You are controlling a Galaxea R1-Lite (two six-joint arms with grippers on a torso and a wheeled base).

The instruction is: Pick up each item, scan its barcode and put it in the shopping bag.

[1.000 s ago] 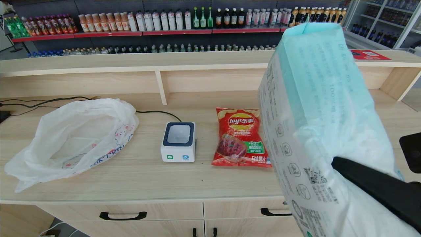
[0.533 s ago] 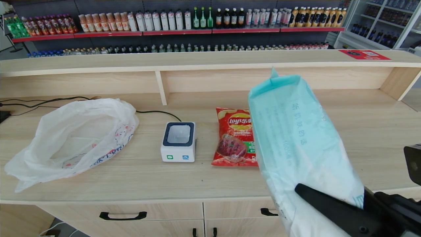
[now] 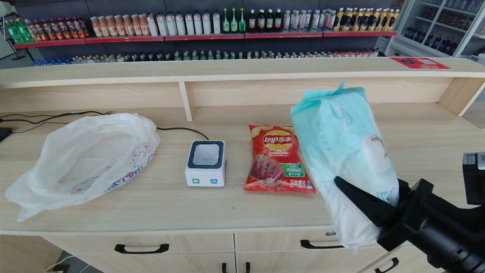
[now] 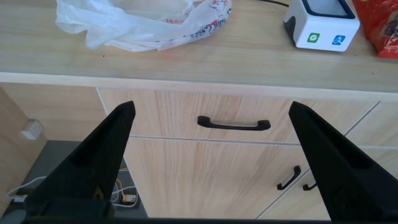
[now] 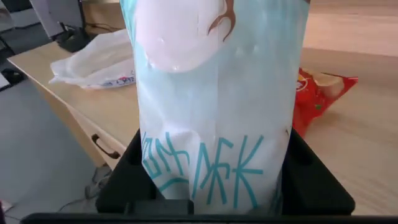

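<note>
Over the right end of the counter (image 3: 235, 204), near its front edge, my right claw (image 3: 363, 189) is pinched tight on a big blue-green pack (image 3: 341, 140). One finger is on each side, low down on the pack. It is up in the air, just beside the chips bag (image 3: 278, 159).

I think the pack is soft, puffy and light. It looks like it would squash if I squeeze hard. Its plastic skin looks slippery, so it could slide out. A grip across its narrow width, closer to the middle, may hold it steadier.

The pack is long. Its long way goes up and away from me. The crinkly top leans a little to my left, and the bottom end hangs past the counter edge. I cannot see a barcode.

The scanner (image 3: 205, 163) and the shopping bag (image 3: 87, 159) are farther left. My left claw (image 4: 211, 112) is spread wide and holds nothing, down by the drawers (image 4: 233, 155).
</note>
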